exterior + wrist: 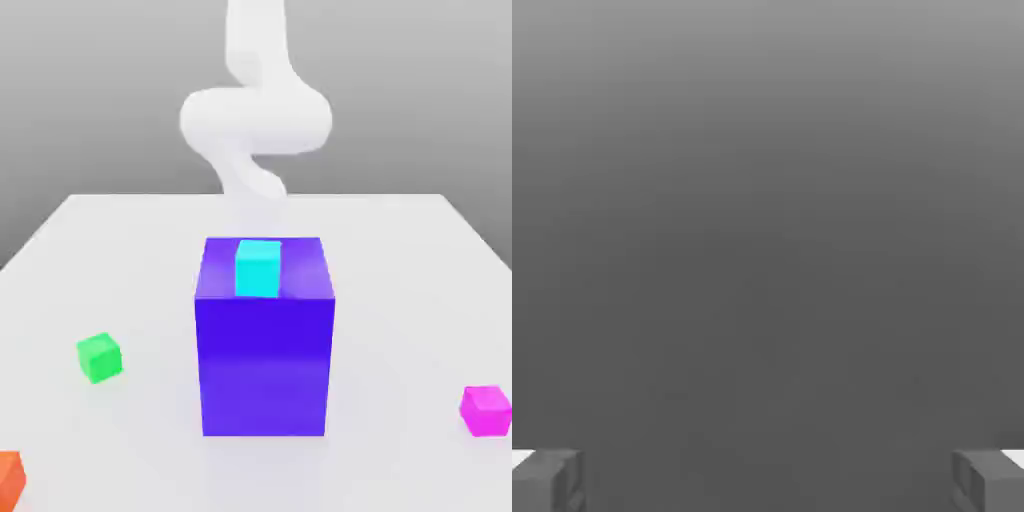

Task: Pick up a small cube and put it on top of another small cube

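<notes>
Your hand [768,482] is wide open, its fingers [567,482] well apart with nothing between them. On the worktop [400,260], the pink cube [486,411] sits toward the exterior view's right and the green cube [100,358] toward its left. Between them stands the big blue block [264,366], with the cyan cube [258,269] on top.

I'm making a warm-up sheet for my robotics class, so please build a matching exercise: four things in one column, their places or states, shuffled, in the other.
Things
1. green cube
2. magenta cube
3. cyan cube
4. gripper

Places or states
A. open, nothing between its fingers
B. on the table, towards the exterior view's right
C. on the table, towards the exterior view's left
D. on top of the big blue block

Pairs: 1-C; 2-B; 3-D; 4-A
</notes>
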Available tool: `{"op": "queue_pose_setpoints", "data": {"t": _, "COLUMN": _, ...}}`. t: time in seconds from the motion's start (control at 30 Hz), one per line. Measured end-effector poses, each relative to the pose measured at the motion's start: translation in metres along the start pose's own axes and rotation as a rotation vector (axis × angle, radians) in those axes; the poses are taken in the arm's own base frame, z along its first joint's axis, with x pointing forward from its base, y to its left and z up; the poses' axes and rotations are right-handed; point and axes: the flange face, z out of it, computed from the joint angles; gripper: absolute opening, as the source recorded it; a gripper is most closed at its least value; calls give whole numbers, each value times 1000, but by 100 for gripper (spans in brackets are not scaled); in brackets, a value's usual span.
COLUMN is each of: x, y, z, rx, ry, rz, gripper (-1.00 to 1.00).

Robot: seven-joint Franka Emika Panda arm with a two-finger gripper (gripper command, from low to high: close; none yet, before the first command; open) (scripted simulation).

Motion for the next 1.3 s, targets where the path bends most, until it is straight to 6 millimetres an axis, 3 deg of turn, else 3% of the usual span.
{"op": "queue_pose_setpoints", "data": {"t": 0.2, "x": -67, "y": -31, "z": 116, "rx": -103, "ry": -138, "rz": 7, "gripper": 0}}
{"op": "queue_pose_setpoints", "data": {"t": 0.43, "x": -178, "y": -37, "z": 226, "rx": -232, "ry": -280, "rz": -4, "gripper": 0}}
{"op": "queue_pose_setpoints", "data": {"t": 0.67, "x": -320, "y": -13, "z": 303, "rx": -368, "ry": -414, "rz": -45, "gripper": 0}}
{"op": "queue_pose_setpoints", "data": {"t": 0.87, "x": -427, "y": 41, "z": 346, "rx": -502, "ry": -501, "rz": -53, "gripper": 0}}
{"op": "queue_pose_setpoints", "data": {"t": 1.03, "x": -466, "y": 75, "z": 389, "rx": -520, "ry": -513, "rz": -55, "gripper": 0}}
{"op": "queue_pose_setpoints", "data": {"t": 1.07, "x": -469, "y": 79, "z": 394, "rx": -520, "ry": -513, "rz": -56, "gripper": -100}}
{"op": "queue_pose_setpoints", "data": {"t": 1.3, "x": -469, "y": 78, "z": 393, "rx": -519, "ry": -513, "rz": -55, "gripper": -100}}
